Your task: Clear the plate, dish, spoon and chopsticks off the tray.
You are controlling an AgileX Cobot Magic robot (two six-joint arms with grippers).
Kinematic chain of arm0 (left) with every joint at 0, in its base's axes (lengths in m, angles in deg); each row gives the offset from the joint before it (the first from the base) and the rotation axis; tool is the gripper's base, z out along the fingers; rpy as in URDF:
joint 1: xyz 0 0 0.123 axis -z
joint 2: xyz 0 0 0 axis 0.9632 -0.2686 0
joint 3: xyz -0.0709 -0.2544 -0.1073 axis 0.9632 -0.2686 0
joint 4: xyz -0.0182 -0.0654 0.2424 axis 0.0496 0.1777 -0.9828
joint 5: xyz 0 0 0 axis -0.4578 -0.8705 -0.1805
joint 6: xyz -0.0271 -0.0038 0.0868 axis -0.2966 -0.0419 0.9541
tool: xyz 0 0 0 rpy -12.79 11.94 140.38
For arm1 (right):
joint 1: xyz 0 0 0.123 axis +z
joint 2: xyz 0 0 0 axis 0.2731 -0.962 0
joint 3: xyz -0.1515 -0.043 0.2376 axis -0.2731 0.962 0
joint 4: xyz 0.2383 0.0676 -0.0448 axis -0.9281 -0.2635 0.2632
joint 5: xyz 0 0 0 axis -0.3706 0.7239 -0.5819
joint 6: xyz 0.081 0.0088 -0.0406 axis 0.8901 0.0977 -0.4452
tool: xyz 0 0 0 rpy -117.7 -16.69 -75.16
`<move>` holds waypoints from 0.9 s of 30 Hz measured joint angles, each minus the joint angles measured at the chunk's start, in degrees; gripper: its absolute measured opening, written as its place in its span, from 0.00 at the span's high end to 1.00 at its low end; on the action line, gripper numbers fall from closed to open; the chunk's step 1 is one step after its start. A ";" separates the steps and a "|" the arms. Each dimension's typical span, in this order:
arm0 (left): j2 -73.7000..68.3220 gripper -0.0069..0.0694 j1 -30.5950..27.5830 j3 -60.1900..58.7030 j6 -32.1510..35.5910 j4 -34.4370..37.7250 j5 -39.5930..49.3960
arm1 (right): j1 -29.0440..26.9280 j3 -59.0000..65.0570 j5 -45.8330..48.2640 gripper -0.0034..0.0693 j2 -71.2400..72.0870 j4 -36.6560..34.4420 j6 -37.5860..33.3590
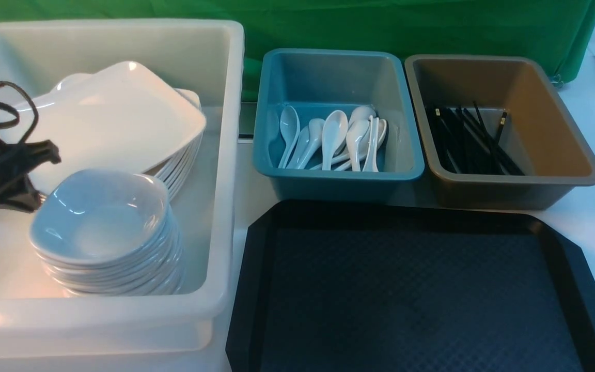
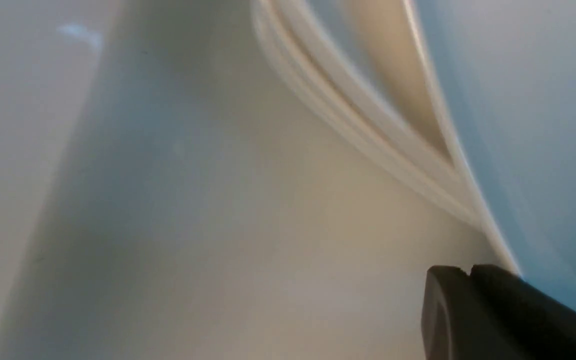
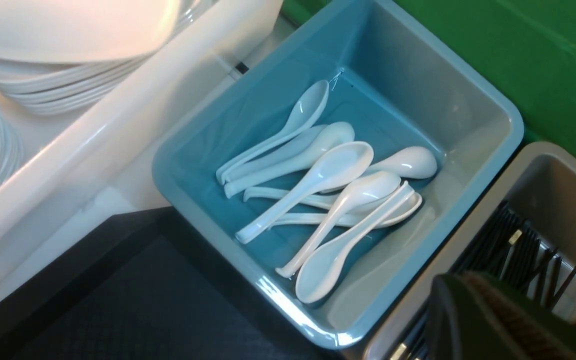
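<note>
Nearest to me, the tray (image 1: 406,289) is sitting at the near right with only its black cross-hatched floor showing, its far rim lying just in front of two small bins. The right pincer (image 3: 463,300) is hanging high up, off to the right. Its wrist view is showing only one dark ribbed finger in front of the brown bin (image 1: 550,129), so I am reading it as pressed together and carrying nothing. To the tray's left, the white tub (image 1: 225,155) is filling that whole side. At its near end a stack of small dishes (image 1: 98,214) is standing, and the left pincer (image 2: 469,272) is hovering low in the tub, just left of that stack. Its two black fingers are lying pressed together with a thin seam between them and pinching nothing. The tips are right beside a pale rim, but the blur is stopping me from telling whether they are touching it. Behind the dishes a stack of large plates is sitting, with the top plate (image 1: 116,119) lying askew, turned out of line with those beneath. Farther off, the blue bin (image 1: 339,72) is standing beyond the tray, holding the spoons (image 1: 336,137) in a loose jumble. Just to its right, the brown bin is holding the chopsticks (image 1: 470,139) in a rough bundle along its left side. A green cloth (image 1: 380,26) is hanging across the back.
</note>
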 joint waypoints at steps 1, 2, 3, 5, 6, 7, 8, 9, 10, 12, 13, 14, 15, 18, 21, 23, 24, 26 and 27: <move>0.00 0.89 0.06 0.00 1.18 1.00 -0.05 | 0.00 0.00 -0.09 0.91 0.00 0.00 -0.07; 0.00 0.89 0.13 0.04 3.21 2.60 -0.22 | 0.00 0.00 -0.22 0.91 0.00 0.00 -0.25; 0.00 0.89 0.52 0.04 5.45 4.21 -0.24 | 0.00 0.00 -0.39 0.91 0.00 -0.12 -0.29; 0.00 0.89 0.73 0.06 6.38 4.36 0.79 | 0.00 0.00 -0.44 0.91 0.00 -0.31 -0.39; 0.00 0.89 0.73 0.06 6.38 4.06 1.56 | 0.00 0.00 -0.44 0.91 0.00 -0.37 -0.43; 0.17 0.89 0.75 0.06 6.07 3.21 2.36 | 0.00 0.00 -0.44 0.91 0.00 -0.37 -0.43; 0.15 0.89 0.75 0.06 5.93 3.21 2.52 | 0.00 0.00 -0.44 0.91 0.00 -0.37 -0.43; 0.74 0.89 0.75 0.06 5.02 1.36 3.36 | 0.00 0.00 -0.44 0.91 0.00 -0.44 -0.43; 2.01 0.89 0.75 0.06 3.72 -1.08 3.24 | 0.00 0.00 -0.44 0.91 0.00 -0.76 -0.43; 4.23 0.89 0.75 0.06 2.07 -3.74 1.54 | 0.00 0.00 -0.44 0.91 0.00 -1.14 -0.43; 5.84 0.89 0.75 0.06 1.07 -4.87 -0.46 | 0.00 0.00 -0.44 0.91 0.00 -1.48 -0.43; 7.13 0.89 0.75 0.11 0.64 -5.48 -2.41 | 0.00 0.00 -0.44 0.91 0.00 -1.86 -0.43; 8.71 0.89 0.75 0.53 0.24 -6.09 -4.97 | 0.00 0.00 -0.39 0.91 0.00 -2.37 -0.43; 9.58 0.89 0.75 3.66 -0.25 -6.44 -7.35 | 0.00 0.00 -0.39 0.91 0.00 -3.06 -0.43; 6.85 0.89 0.75 7.62 -0.31 -6.58 -6.02 | 0.00 0.00 -0.39 0.91 0.00 -3.86 -0.43; 3.42 0.89 0.75 10.22 -0.31 -6.65 -4.15 | 0.00 0.00 -0.32 0.91 0.00 -4.16 -0.43; 3.10 0.89 0.75 10.41 -0.31 -6.65 -4.01 | 0.00 0.00 -0.27 0.91 0.00 -4.22 -0.43; -0.14 0.89 0.75 12.17 -0.31 -7.64 -3.74 | 0.00 0.00 -0.05 0.91 0.00 -4.28 -0.43; -1.78 0.89 0.75 12.97 -0.40 -9.01 -4.38 | 0.00 0.00 0.03 0.91 0.00 -4.34 -0.43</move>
